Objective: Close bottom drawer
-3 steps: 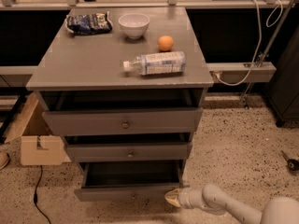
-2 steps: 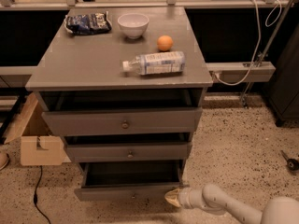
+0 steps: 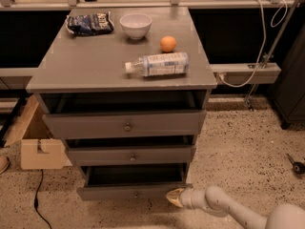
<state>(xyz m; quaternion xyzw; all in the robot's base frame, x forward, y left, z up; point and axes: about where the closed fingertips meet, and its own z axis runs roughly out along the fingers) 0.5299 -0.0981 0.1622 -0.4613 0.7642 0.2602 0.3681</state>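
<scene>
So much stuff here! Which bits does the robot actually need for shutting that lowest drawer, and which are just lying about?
Job: bottom drawer, pulled open; claw, at its front's right end.
Lying about: bowl, orange, bottle, snack bag on top; cardboard box on the floor.

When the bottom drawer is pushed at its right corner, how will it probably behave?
The bottom drawer looks like rigid wood, so it should slide without flexing. The gripper is at its front right corner; pushing off-centre might skew and jam it. Its visible inside shows no contents, so probably light.
</scene>
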